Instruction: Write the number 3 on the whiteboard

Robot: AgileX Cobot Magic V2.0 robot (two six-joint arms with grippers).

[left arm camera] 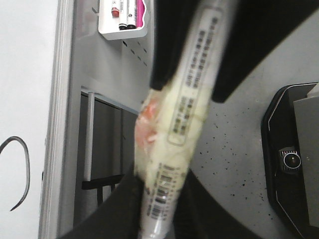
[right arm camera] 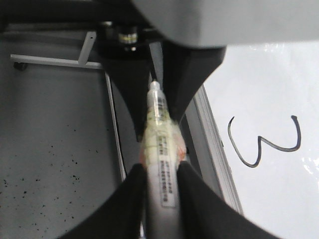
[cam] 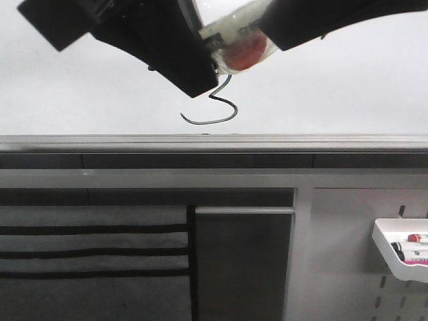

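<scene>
The whiteboard (cam: 334, 93) fills the upper front view. The number 3 (cam: 217, 110) is drawn on it in thin black line; its upper part is hidden behind my left gripper (cam: 204, 70). The whole digit (right arm camera: 264, 144) shows in the right wrist view, and only one curl (left arm camera: 20, 169) in the left wrist view. A marker (cam: 237, 37) wrapped in yellowish tape with a red patch spans both grippers. My left gripper (left arm camera: 159, 211) is shut on one end of the marker (left arm camera: 184, 114). My right gripper (right arm camera: 162, 196) is shut on the other end of the marker (right arm camera: 160, 139).
A grey metal rail (cam: 214, 142) runs along the board's lower edge. Below right, a white tray (cam: 401, 251) with markers hangs on a grey pegboard panel (cam: 341, 267). A dark striped panel (cam: 93, 254) is at lower left. A black device (left arm camera: 291, 159) sits on the speckled floor.
</scene>
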